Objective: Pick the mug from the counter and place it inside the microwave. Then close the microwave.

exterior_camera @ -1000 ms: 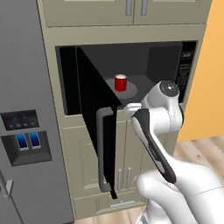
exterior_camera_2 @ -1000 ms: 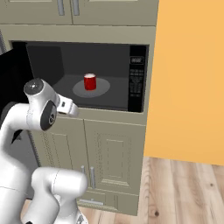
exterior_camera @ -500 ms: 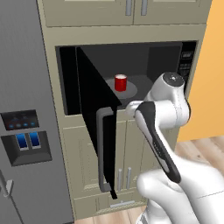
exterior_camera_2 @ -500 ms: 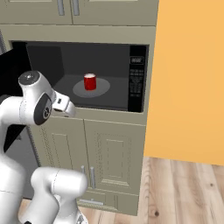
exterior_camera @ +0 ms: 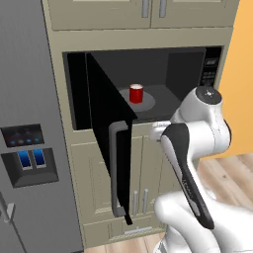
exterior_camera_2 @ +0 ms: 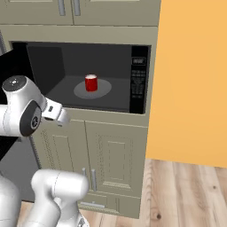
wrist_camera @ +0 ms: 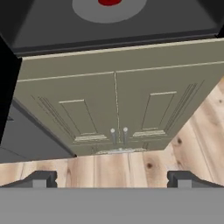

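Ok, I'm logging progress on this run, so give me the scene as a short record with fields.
mug: red mug upright on the turntable inside the microwave
microwave door: door swung open, handle facing out
gripper: gripper open, empty, outside the microwave, looking down at the cabinet doors below it
done: mug placed
left: closing the door

The left base view looks forward from behind the arm's left at the large black built-in microwave [exterior_camera: 148, 84], with its open dark glass door [exterior_camera: 106, 133] seen nearly edge-on and near. The right base view faces the same microwave cavity [exterior_camera_2: 88, 75] from the right, sharing the small red cylindrical mug [exterior_camera_2: 91, 83] on the round grey turntable [exterior_camera_2: 92, 89]. The hand view looks down, close, past the tool [wrist_camera: 112, 179] at beige cabinet doors [wrist_camera: 118, 109] and wooden plank floor [wrist_camera: 131, 166].
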Available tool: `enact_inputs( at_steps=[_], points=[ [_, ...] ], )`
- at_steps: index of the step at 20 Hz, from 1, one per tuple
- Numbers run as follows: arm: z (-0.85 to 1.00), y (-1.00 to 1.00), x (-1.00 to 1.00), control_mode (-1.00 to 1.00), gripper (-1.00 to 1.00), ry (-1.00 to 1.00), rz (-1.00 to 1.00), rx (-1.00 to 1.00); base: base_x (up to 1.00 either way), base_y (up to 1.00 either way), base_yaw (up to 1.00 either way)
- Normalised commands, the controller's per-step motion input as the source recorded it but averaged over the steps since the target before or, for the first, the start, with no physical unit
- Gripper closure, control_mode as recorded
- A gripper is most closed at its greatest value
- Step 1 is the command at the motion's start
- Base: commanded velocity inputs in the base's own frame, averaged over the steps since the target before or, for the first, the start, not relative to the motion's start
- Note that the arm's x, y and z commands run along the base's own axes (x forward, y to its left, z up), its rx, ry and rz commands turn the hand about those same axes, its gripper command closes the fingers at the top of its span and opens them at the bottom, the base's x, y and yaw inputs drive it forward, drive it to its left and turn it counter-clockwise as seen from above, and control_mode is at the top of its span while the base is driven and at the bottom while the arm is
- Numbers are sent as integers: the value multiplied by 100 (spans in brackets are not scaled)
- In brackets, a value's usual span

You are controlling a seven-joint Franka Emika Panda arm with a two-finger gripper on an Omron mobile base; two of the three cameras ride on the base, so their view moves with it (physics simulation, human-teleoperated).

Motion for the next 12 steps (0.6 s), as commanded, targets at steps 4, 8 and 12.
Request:
enact_inputs(
  at_steps=[4,8,12],
  points=[
    [0,0,-73,-100,-100,-11,0,0,0,0,0],
    [4,0,-57,-100,-100,-5,0,0,0,0,0],
    [5,0,-59,-100,-100,-8,0,0,0,0,0]
  ],
)
